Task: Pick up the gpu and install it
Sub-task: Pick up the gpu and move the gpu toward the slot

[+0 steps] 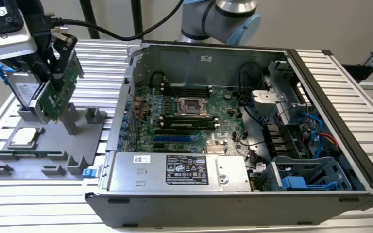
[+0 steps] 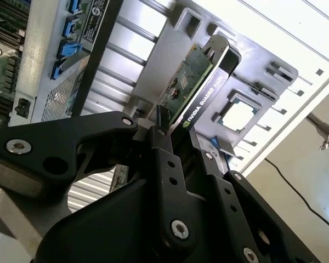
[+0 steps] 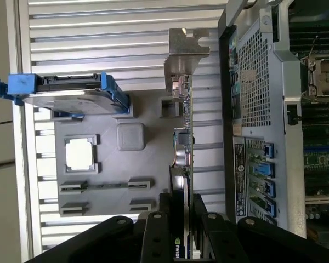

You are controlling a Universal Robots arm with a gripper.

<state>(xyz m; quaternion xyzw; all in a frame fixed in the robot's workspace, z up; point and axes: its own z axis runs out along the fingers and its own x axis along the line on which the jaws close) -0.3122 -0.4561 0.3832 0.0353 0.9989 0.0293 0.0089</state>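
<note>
Open computer case [image 1: 316, 87] on the ribbed surface [image 1: 37, 204] — motherboard [image 1: 228, 99] on its floor, power supply [image 1: 180, 171] along the near side.

Grey holder tray [image 1: 50, 145] sits at the exterior view's left of the case. It carries a processor chip [image 1: 23, 137] in a square recess and a hard drive [image 1: 21, 91] in a blue frame, standing on edge.

The gpu [image 1: 60, 90] hangs over the tray's far part, tilted, green board face showing. The second wrist view shows a black cover on its other face. In the first wrist view it is edge-on, with a silver bracket [image 3: 185, 52] at its end.

Tool [image 2: 178, 129] is clamped on the gpu's edge — a finger against each face.
</note>
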